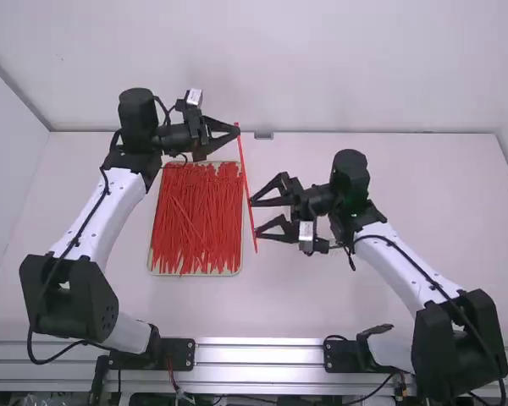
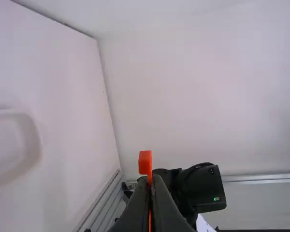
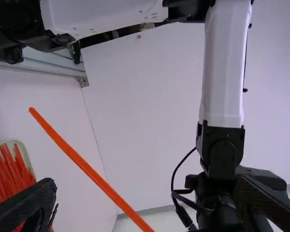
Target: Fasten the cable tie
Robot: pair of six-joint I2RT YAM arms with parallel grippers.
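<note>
We had our left gripper [image 1: 231, 132] clamped on one cable tie [image 1: 246, 182] near its head. Our right gripper [image 1: 254, 217] stood open around its tail, with nothing looped yet.

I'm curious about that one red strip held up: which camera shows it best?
The high view: the tie runs end to end, clamped by the left gripper. The left wrist view catches its head, the right wrist view a slanting stretch.

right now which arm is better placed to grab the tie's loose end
Right. The right hand, open, straddles the cable tie near its free end; the left hand is shut on the other end.
</note>
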